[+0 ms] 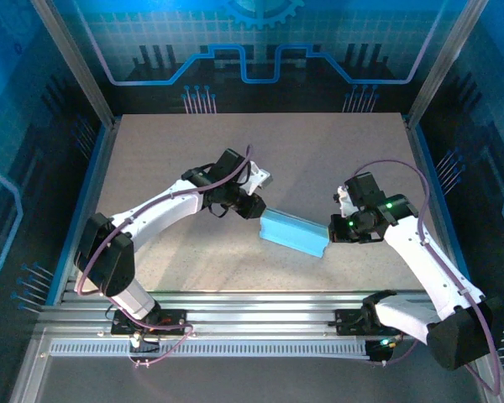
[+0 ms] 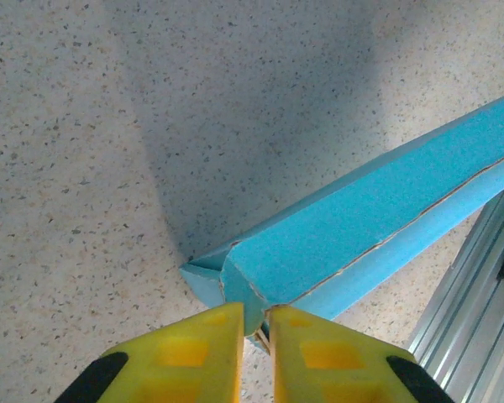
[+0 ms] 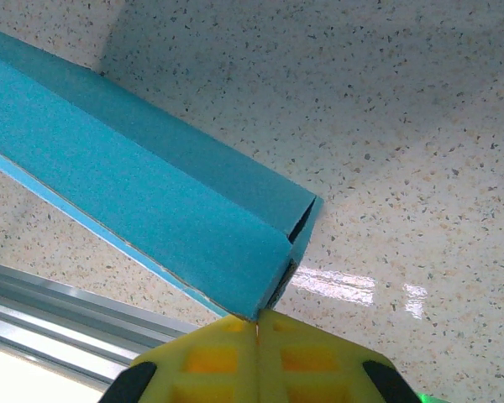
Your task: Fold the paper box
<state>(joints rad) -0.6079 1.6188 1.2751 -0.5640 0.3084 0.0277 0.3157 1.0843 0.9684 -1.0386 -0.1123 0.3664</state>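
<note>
The paper box (image 1: pixel 294 232), folded into a long light blue sleeve, spans the gap between both arms over the near-middle of the speckled tabletop (image 1: pixel 319 151). The left gripper (image 1: pixel 256 206) pinches its left end corner. The right gripper (image 1: pixel 332 231) is clamped on its right end edge.
</note>
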